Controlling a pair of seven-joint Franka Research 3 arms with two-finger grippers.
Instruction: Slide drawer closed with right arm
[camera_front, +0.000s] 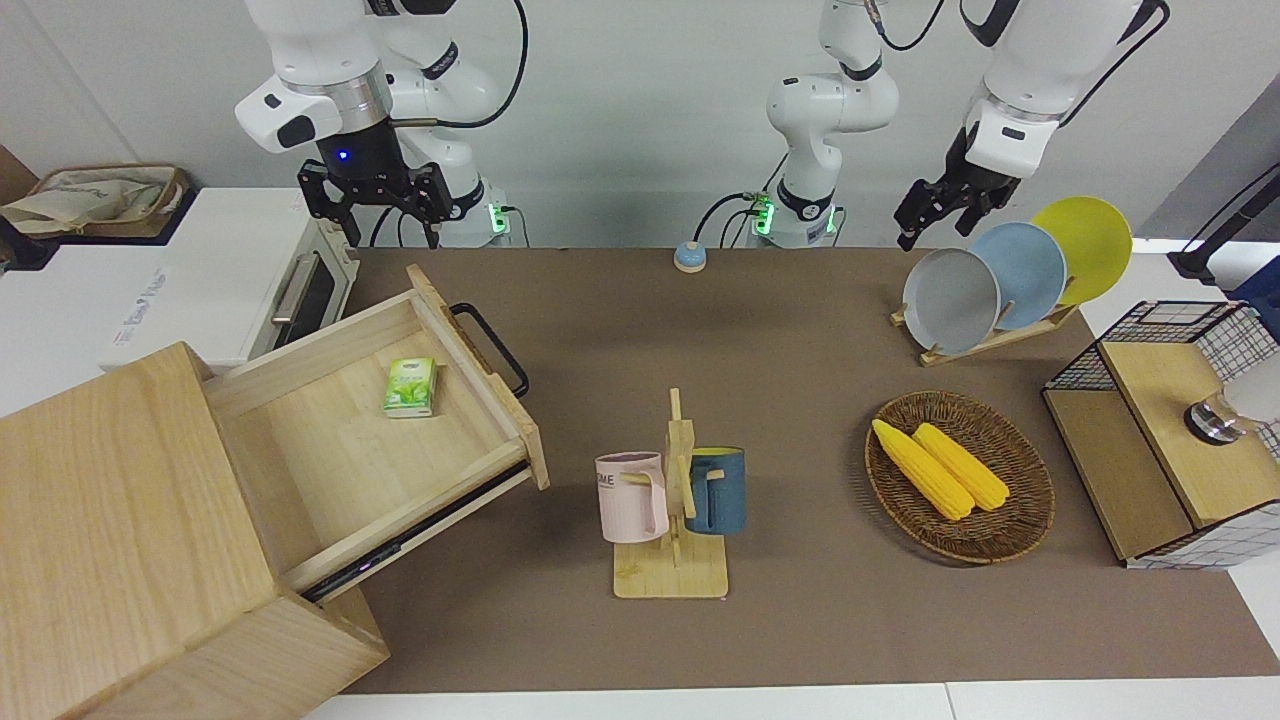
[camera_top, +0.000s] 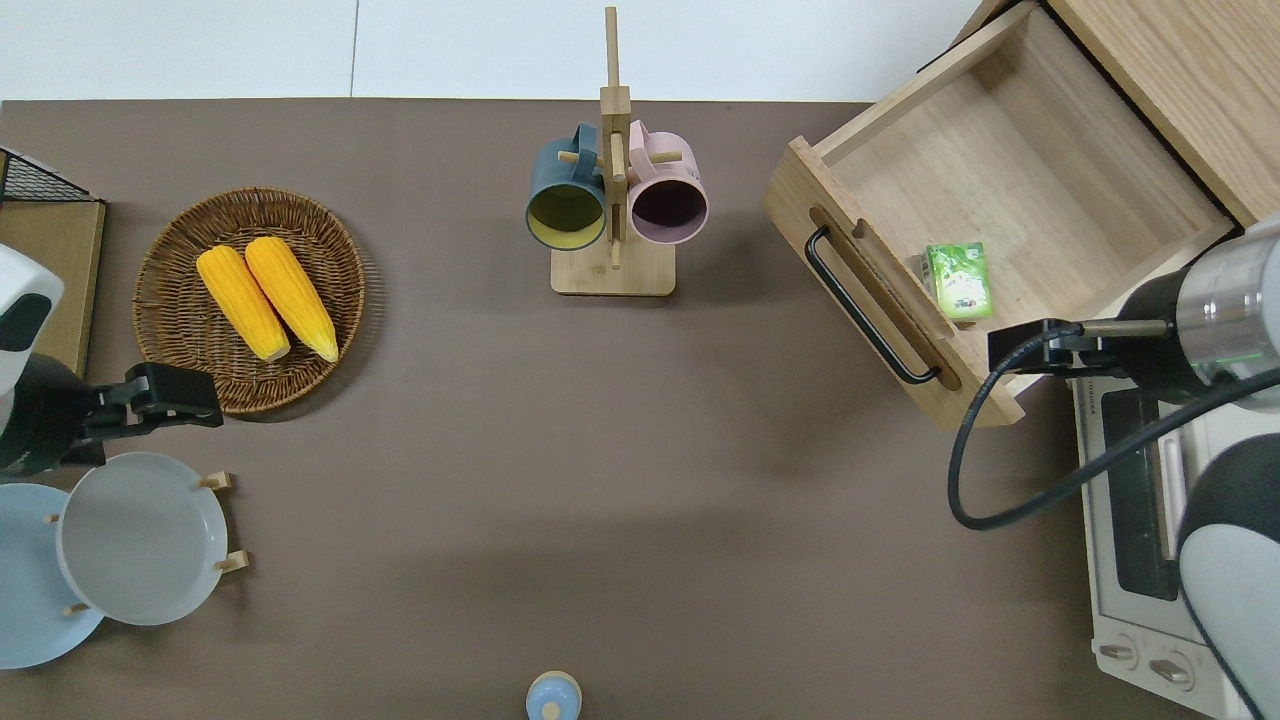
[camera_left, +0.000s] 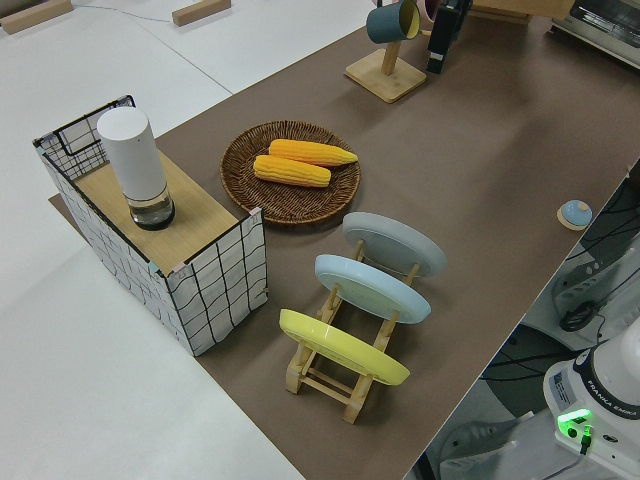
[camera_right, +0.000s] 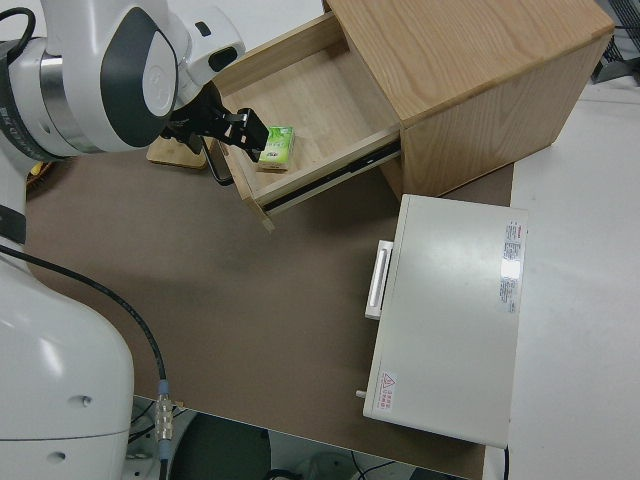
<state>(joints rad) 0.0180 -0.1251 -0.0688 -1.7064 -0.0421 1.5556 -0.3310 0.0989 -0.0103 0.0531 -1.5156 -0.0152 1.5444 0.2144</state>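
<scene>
Overhead view: the wide light-wood drawer (camera_top: 1010, 190) is seen pulled out at the right arm's end of the worktop (camera_top: 600, 450); the right claw (camera_top: 1030, 350), fingers spread wide, is held over its nearer corner.

big plain wooden box (camera_front: 120, 520) cut off by the front view's bottom edge and by the overhead view's top corner. white toaster oven (camera_top: 1140, 540) half covered by the white jointed right arm (camera_top: 1220, 330) in the overhead view. light blue round plate (camera_top: 25, 575) clipped at the overhead view's edge. print on the small green packet (camera_front: 410, 387) too small to read.
</scene>
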